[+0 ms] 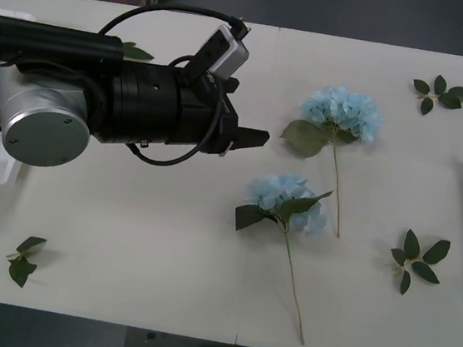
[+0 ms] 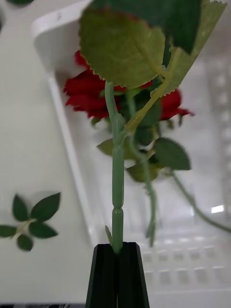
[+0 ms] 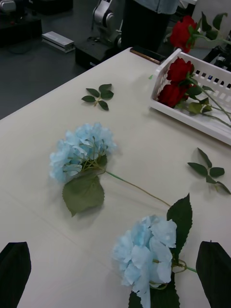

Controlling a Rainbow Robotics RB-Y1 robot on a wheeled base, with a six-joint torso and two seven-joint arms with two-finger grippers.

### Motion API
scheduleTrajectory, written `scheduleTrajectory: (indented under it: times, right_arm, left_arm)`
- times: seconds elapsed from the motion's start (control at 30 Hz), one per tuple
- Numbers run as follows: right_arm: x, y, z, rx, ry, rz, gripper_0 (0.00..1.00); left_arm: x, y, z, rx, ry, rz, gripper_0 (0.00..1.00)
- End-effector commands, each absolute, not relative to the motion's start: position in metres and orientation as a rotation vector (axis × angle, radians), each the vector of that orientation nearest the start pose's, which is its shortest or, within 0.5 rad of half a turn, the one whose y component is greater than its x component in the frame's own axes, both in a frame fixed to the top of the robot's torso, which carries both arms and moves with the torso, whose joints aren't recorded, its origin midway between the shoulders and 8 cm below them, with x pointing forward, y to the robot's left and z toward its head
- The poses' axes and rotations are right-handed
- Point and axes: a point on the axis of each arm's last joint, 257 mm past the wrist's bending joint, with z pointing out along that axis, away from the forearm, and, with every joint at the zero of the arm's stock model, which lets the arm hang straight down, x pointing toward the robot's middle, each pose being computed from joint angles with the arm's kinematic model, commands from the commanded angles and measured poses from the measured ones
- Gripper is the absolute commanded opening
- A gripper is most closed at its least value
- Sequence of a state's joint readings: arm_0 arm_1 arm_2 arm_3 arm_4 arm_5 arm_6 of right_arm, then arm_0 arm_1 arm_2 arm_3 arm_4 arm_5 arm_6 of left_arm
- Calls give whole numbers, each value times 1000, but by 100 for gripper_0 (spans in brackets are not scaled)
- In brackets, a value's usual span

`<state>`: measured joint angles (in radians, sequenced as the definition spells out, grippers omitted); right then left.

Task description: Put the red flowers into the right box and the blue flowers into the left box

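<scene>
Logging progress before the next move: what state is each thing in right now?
Left tool: open, above the near blue flower.
Right tool: shut on a red rose stem, over the right box.
Far blue flower: lying on table.
Roses in box: lying inside.

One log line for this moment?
left gripper: open, near blue flowers | right gripper: shut on rose, above right box
</scene>
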<state>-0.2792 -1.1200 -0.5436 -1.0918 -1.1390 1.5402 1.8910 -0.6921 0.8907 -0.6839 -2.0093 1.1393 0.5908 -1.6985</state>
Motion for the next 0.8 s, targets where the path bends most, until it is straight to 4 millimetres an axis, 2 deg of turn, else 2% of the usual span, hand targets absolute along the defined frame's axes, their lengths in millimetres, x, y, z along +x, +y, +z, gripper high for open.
scheduleTrajectory:
  times: [0.03, 0.2, 0.3, 0.37, 0.4, 0.43, 0.47, 0.57, 0.67, 0.7, 0.8]
  right_arm:
    - [393, -635, -150, 247, 2552, 66, 0]
    - [383, -658, -167, 266, 2533, -14, 0]
    - [382, -663, -173, 255, 2532, -48, 0]
    - [384, -663, -176, 247, 2532, -57, 24]
    - [385, -662, -177, 239, 2533, -61, 63]
    - [386, -662, -177, 240, 2530, -57, 76]
    - [387, -660, -177, 237, 2528, -49, 85]
    - [388, -648, -177, 219, 2531, 10, 96]
    - [390, -625, -174, 155, 2533, 103, 98]
    - [392, -612, -171, 107, 2537, 148, 98]
    - [392, -590, -165, 69, 2549, 241, 97]
  left_arm:
    - [438, -23, -70, 1161, 1565, -574, 100]
    - [430, -22, -81, 1213, 1557, -556, 100]
    - [429, -14, -86, 1230, 1562, -537, 100]
    - [427, -12, -87, 1243, 1559, -528, 100]
    - [427, -10, -86, 1255, 1553, -520, 100]
    - [427, -9, -84, 1255, 1554, -521, 100]
    - [425, -8, -84, 1262, 1556, -522, 100]
    - [416, -7, -74, 1265, 1572, -593, 100]
    - [413, -1, -66, 1284, 1569, -640, 100]
    - [412, -2, -62, 1292, 1556, -673, 100]
    - [411, -6, -60, 1294, 1528, -721, 100]
